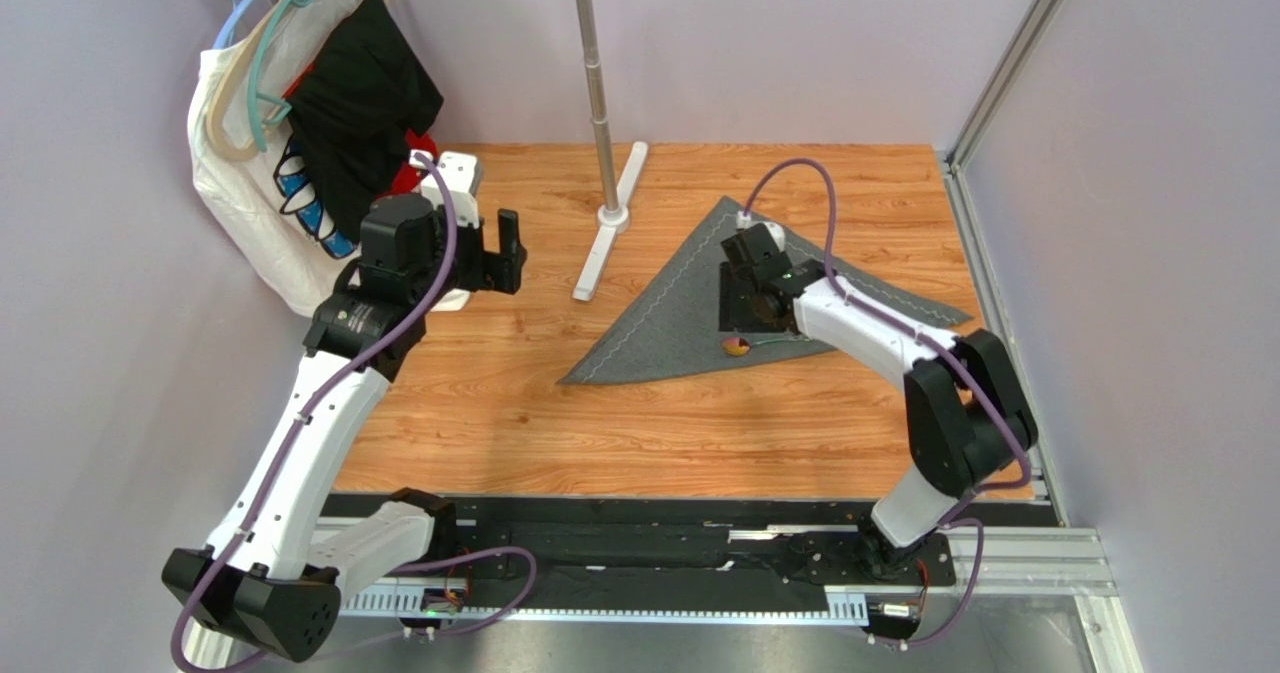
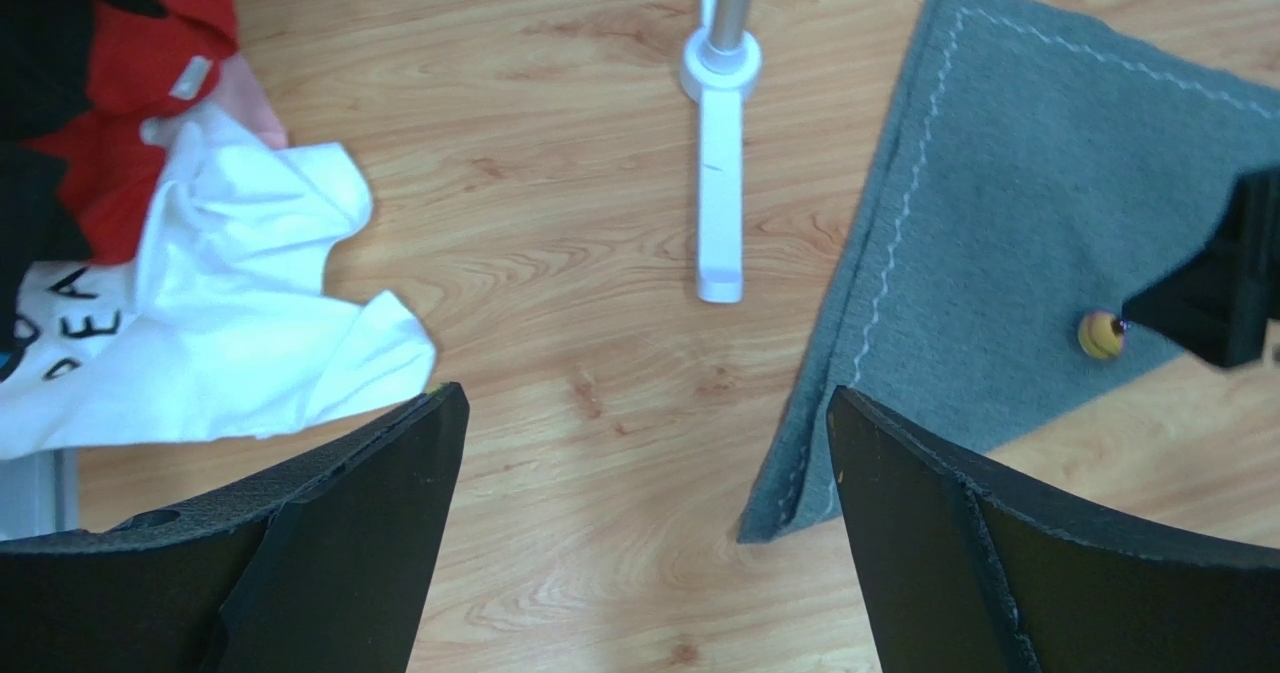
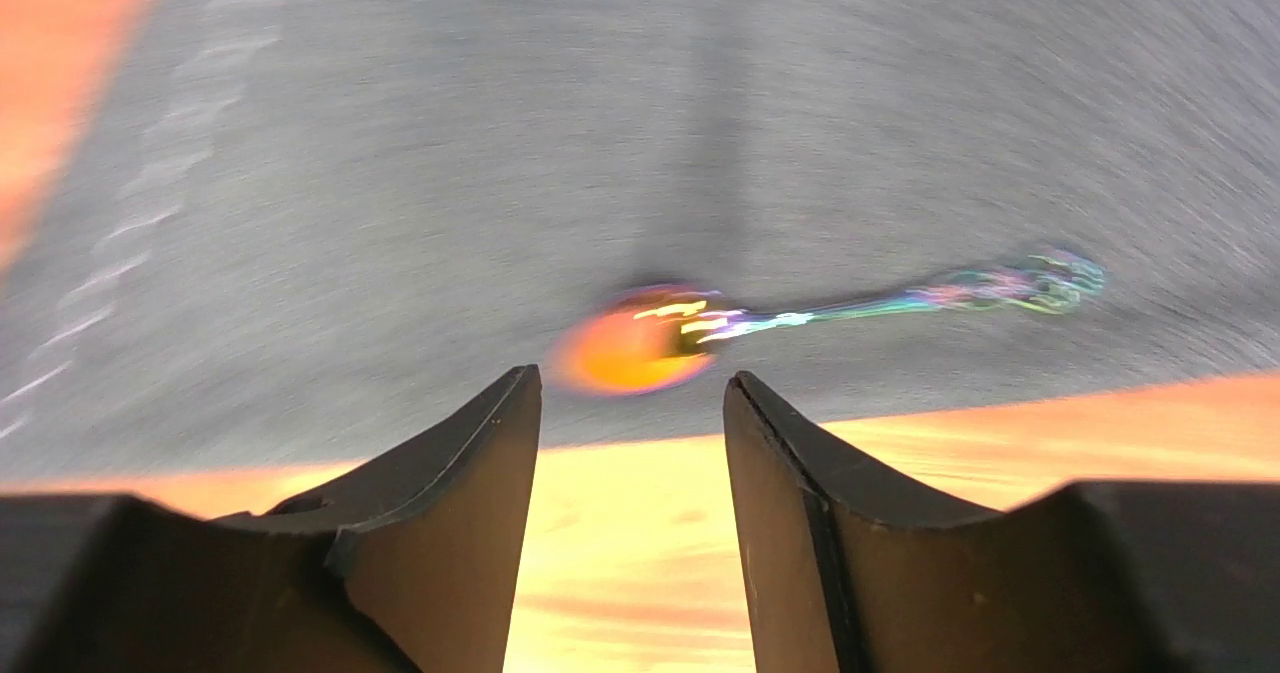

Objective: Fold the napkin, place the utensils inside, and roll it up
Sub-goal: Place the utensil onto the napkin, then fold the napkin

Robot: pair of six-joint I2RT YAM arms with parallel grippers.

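My napkin (image 1: 669, 321) lies on the right half of the table (image 1: 496, 403). It looks like a three-cornered shape, so I think the fold is done. One long point runs to the right and one corner points near and left.

One utensil (image 1: 739, 346) lies on the napkin, close to its near edge. It has a shiny, orange-looking bowl at one end and a thin shiny stem. It looks like a spoon. I see only this one, so I cannot say if more are to come.

My right gripper (image 1: 741, 313) hangs low, right over the utensil. Its jaws are about half open and I see nothing between them. In the right wrist view, which is blurry, the orange-looking bowl sits just past the fingertips, flat on the cloth.

My left gripper (image 1: 489, 261) is up over the far left of the table, well apart from the napkin. Its jaws are as wide as they go and it holds nothing. Clothes (image 1: 323, 118) hang just to its left, and a pole stand (image 1: 609, 231) sits between it and the napkin.

So I think the fold is done and one utensil is on the cloth. The roll is not started. That is the big part left.
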